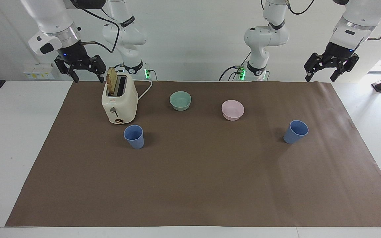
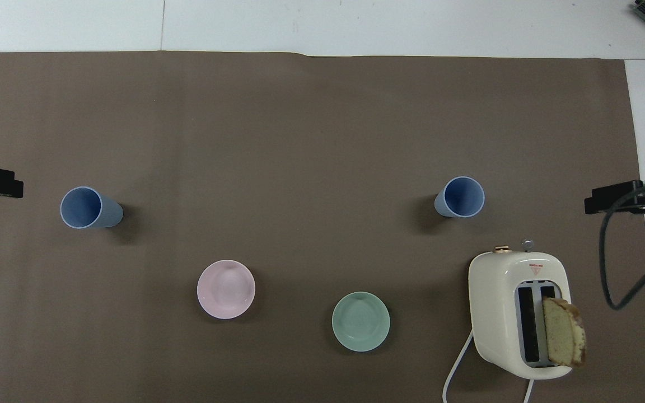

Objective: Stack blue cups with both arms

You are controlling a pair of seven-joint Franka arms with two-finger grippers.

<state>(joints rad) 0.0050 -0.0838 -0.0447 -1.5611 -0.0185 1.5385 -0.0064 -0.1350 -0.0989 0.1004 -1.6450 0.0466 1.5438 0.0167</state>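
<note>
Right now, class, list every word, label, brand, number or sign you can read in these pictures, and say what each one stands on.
None can be read.
Cream two-slot toaster: a small red triangular mark on its top, too small to read.
Two matte blue plastic cups, green bowl, pink bowl: no markings show.

Two white jointed robot arms with rounded glossy shells are seen. Each wrist is ringed in silver, ending in a black two-finger gripper: the left gripper (image 1: 330,67) and the right gripper (image 1: 80,67). Black cables are looped along both arms. Green lights are lit at the bases
</note>
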